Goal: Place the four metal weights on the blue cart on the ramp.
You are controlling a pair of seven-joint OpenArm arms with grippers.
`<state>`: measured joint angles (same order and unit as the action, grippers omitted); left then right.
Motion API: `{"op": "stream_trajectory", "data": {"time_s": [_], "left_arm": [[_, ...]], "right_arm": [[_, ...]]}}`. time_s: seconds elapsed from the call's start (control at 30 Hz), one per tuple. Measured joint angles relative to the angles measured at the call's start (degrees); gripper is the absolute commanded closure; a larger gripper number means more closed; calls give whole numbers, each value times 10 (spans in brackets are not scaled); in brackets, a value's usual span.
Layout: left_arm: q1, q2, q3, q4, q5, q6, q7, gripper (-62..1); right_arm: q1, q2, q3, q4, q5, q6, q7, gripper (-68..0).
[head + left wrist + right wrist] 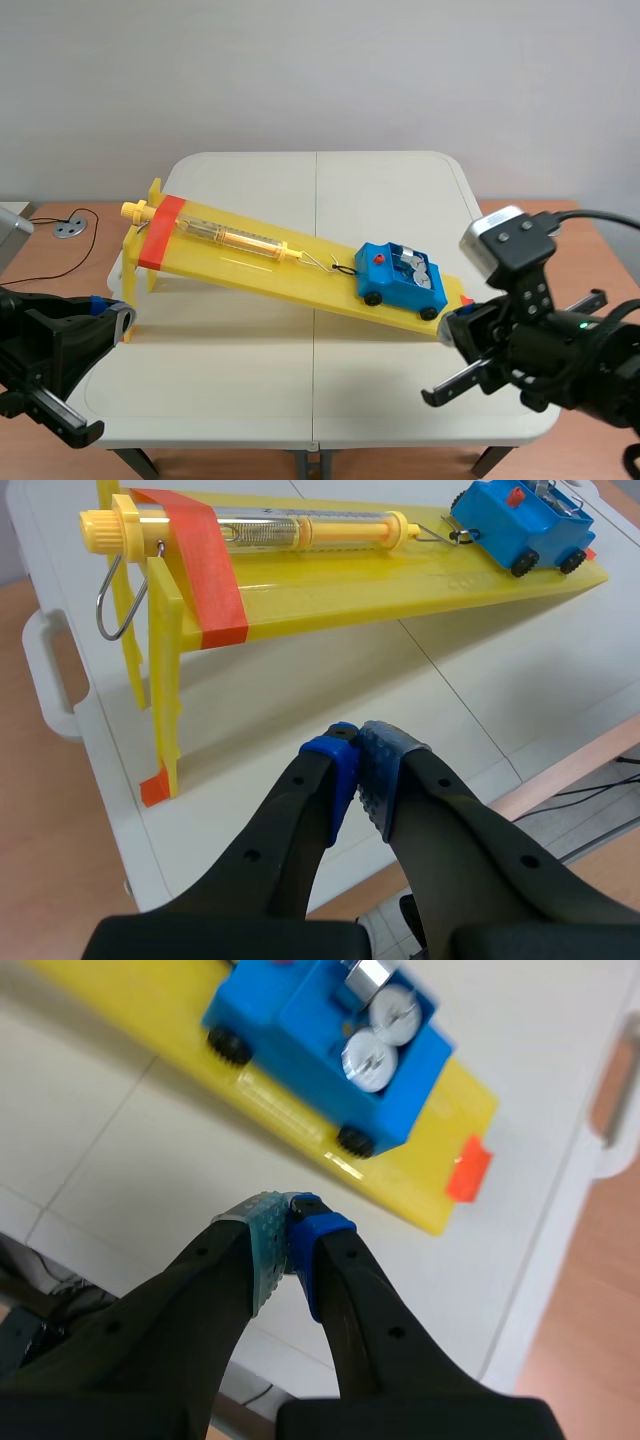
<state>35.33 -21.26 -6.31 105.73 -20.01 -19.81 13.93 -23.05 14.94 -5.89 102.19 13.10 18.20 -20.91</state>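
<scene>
A blue cart (400,281) with black wheels sits near the low right end of the yellow ramp (260,268), hooked to a spring scale (235,239). Several round metal weights (415,267) lie in its tray; in the right wrist view the weights (378,1032) show ahead of my right gripper (288,1228), which is shut on nothing above the table short of the ramp's low end. My left gripper (357,765) is shut and empty, near the table's front left, short of the ramp's raised end; the cart (522,525) lies far ahead of it.
An orange-red band (160,232) crosses the ramp's raised left end, which stands on yellow legs (160,695). A small orange-red piece (468,1169) sits beside the ramp's low end. The white table (230,370) has a centre seam; wooden flooring and a cable lie beyond its edges.
</scene>
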Motion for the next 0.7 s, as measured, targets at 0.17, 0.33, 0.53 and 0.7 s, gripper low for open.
{"op": "stream_trajectory", "data": {"time_s": [0.17, 0.33, 0.53, 0.7], "left_arm": [[0, 0, 0, 0, 0, 0, 0, -29], [0, 0, 0, 0, 0, 0, 0, -29], [0, 0, 0, 0, 0, 0, 0, -29], [0, 0, 0, 0, 0, 0, 0, -29]], "right_arm": [[5, 0, 37, 48, 17, 0, -2, -8], [59, -18, 36, 19, 17, 0, -7, -8], [126, -46, 29, -61, 14, 0, -9, -8], [172, -51, -1, -128, 3, 0, -11, -8]]}}
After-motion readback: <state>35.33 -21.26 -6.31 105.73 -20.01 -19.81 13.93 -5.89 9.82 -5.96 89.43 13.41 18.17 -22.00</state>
